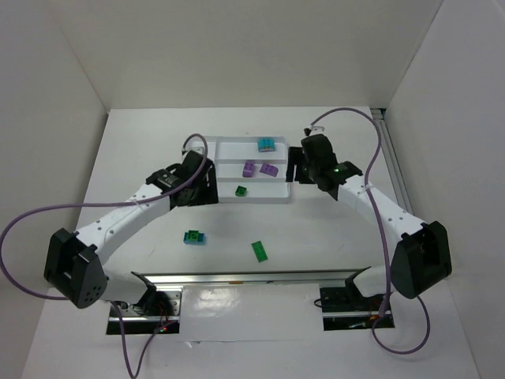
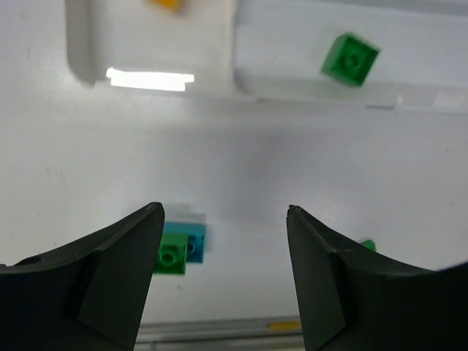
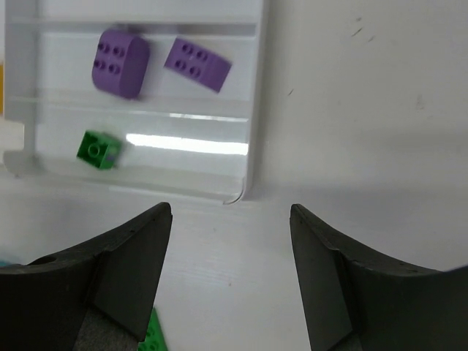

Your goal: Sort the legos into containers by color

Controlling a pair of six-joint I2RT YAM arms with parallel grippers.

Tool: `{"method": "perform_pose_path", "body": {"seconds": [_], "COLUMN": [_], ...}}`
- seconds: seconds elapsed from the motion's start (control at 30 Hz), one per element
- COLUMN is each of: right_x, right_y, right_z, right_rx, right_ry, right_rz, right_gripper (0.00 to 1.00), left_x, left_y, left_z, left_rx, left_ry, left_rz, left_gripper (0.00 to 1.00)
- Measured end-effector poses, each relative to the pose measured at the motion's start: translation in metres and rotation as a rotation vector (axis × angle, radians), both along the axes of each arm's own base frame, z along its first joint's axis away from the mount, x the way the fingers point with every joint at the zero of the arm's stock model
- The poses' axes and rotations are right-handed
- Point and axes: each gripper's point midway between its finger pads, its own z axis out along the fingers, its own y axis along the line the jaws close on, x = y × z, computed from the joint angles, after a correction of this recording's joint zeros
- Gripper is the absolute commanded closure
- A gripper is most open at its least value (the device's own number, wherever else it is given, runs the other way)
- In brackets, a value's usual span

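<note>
The white tray (image 1: 252, 202) holds a teal lego (image 1: 266, 144) in its far section, two purple legos (image 1: 249, 167) (image 3: 120, 62) in the middle one, and a small green lego (image 1: 241, 190) (image 2: 350, 61) (image 3: 97, 148) in the near one. A yellow-orange lego (image 2: 165, 4) lies in the upright section. A teal-and-green lego (image 1: 192, 237) (image 2: 179, 248) and a flat green lego (image 1: 259, 251) (image 3: 152, 336) lie on the table. My left gripper (image 1: 199, 180) (image 2: 225, 212) hangs open and empty at the tray's left end. My right gripper (image 1: 300, 167) (image 3: 231, 208) is open and empty beside the tray's right edge.
White walls enclose the table on three sides. A metal rail (image 1: 252, 278) runs across the near edge between the arm bases. Purple cables (image 1: 31, 213) loop off both arms.
</note>
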Motion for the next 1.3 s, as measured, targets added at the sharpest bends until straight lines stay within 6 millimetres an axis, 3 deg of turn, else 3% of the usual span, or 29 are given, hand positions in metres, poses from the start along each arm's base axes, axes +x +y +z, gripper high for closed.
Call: {"method": "perform_pose_path", "body": {"seconds": [0.17,0.33,0.73,1.2,1.3], "right_x": [-0.033,-0.065,-0.068,-0.067,-0.067], "right_y": [0.040,0.068,0.068,0.066,0.066], "right_z": [-0.022,-0.039,-0.043,-0.048,-0.048], "right_rx": [-0.012,-0.014,-0.018,-0.032,-0.033], "right_ry": [0.057,0.105,0.115,0.122,0.123], "right_rz": [0.125,0.209,0.184,0.176,0.176], "right_gripper": [0.26,0.24,0.24,0.24,0.24], "left_x": [-0.054,-0.084,-0.084,-0.089,-0.091], "left_y": [0.030,0.046,0.044,0.040,0.042], "left_z": [-0.042,-0.072,-0.086,-0.105,-0.110], "left_rx": [0.029,0.079,0.067,0.069,0.079], "left_ry": [0.171,0.279,0.282,0.329,0.346], "left_rz": [0.124,0.172,0.170,0.154,0.160], "left_gripper": [0.20,0.19,0.33,0.34,0.45]}}
